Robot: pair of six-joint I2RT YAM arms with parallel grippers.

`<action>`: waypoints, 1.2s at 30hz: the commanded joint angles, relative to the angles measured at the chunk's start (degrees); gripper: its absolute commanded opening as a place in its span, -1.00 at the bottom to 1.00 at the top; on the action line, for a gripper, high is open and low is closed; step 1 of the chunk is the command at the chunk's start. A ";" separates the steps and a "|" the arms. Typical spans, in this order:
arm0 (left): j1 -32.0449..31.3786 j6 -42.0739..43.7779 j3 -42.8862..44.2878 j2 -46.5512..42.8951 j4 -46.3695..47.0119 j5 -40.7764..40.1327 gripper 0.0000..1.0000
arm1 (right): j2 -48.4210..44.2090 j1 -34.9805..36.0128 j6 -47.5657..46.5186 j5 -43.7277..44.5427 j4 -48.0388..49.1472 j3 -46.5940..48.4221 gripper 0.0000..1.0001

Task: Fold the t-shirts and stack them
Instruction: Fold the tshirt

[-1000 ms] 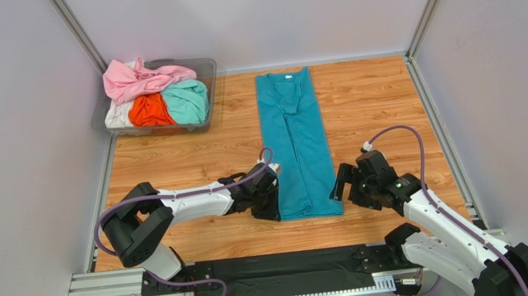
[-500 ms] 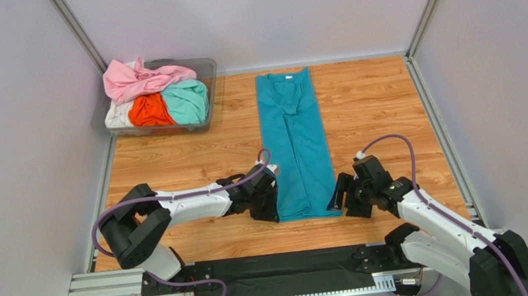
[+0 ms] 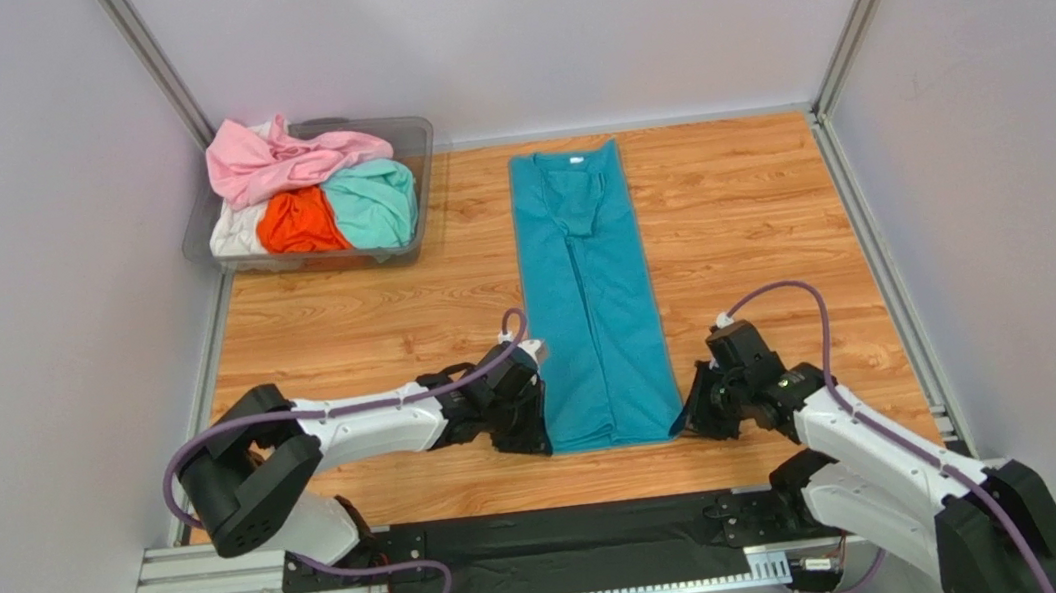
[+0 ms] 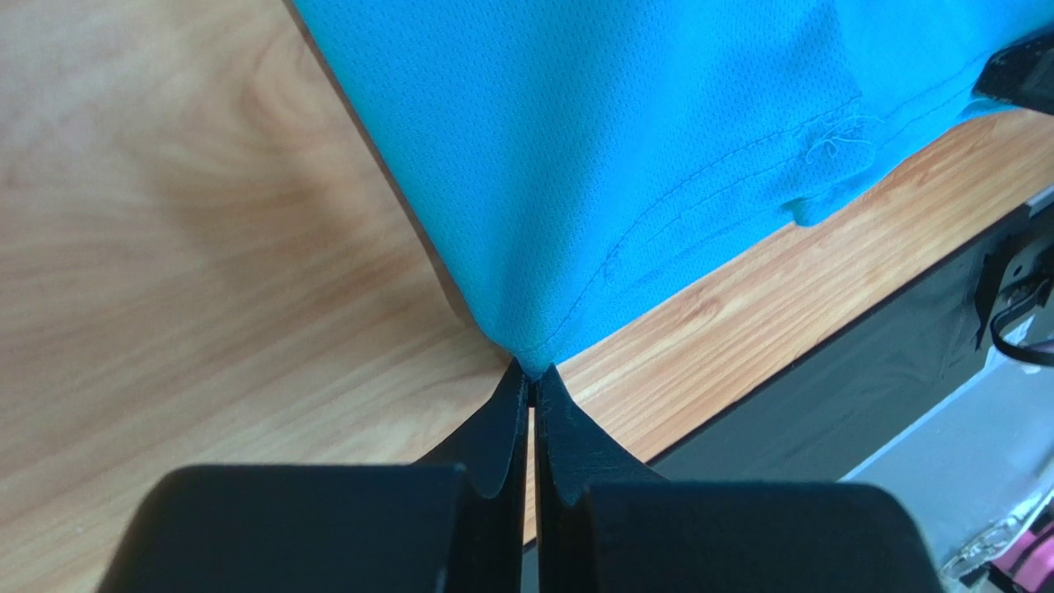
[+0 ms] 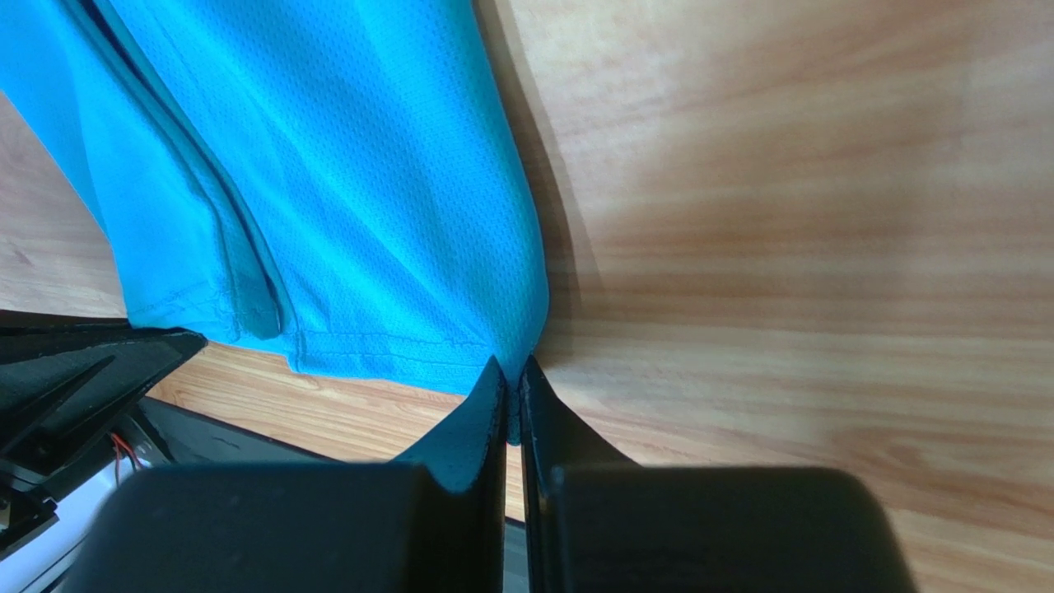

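Left gripper clenched on near hem corner of teal t-shirt; right gripper pinches other corner. Shirt lies flat, stretching ahead of both. Raise corners together, level, hem taut, carry toward far end.

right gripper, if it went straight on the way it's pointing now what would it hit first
the teal t-shirt: the right gripper is shut on its near right corner, so it would push into the fabric along that edge. past it only table shows, though depth is unclear
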 commanded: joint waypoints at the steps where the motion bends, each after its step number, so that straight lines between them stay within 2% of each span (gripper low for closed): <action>1: -1.38 -1.18 -3.59 -3.76 0.13 0.69 -1.00 | -3.73 0.14 -0.64 0.52 -6.57 -0.97 -1.00; 7: -4.72 -2.58 -5.28 -8.77 -2.23 -0.62 -1.00 | -10.85 3.38 3.21 -5.10 -8.69 -2.73 -1.00; 13: -6.13 -4.17 -5.72 -17.91 -6.36 -2.20 -1.00 | -17.44 8.57 7.44 -3.00 -12.64 1.22 -0.99; 17: -6.13 -2.85 -4.32 -22.14 -9.52 -4.30 -1.00 | -18.85 9.02 6.92 -1.77 -13.45 5.53 -0.99; 18: -6.13 -2.67 -3.44 -23.10 -12.32 -7.36 -1.00 | -17.98 9.02 6.04 -0.29 -12.66 7.10 -0.99; 22: -5.95 0.04 -0.02 -23.55 -15.42 -10.99 -1.00 | -14.55 9.11 3.67 2.18 -11.16 11.59 -0.99; 31: 0.19 6.46 10.98 -17.31 -16.22 -10.55 -1.00 | -2.78 8.93 -3.98 7.36 -9.14 23.37 -1.00; 36: 4.06 7.43 14.05 -14.50 -16.13 -11.61 -1.00 | 2.50 8.50 -6.53 15.98 -8.52 29.95 -0.99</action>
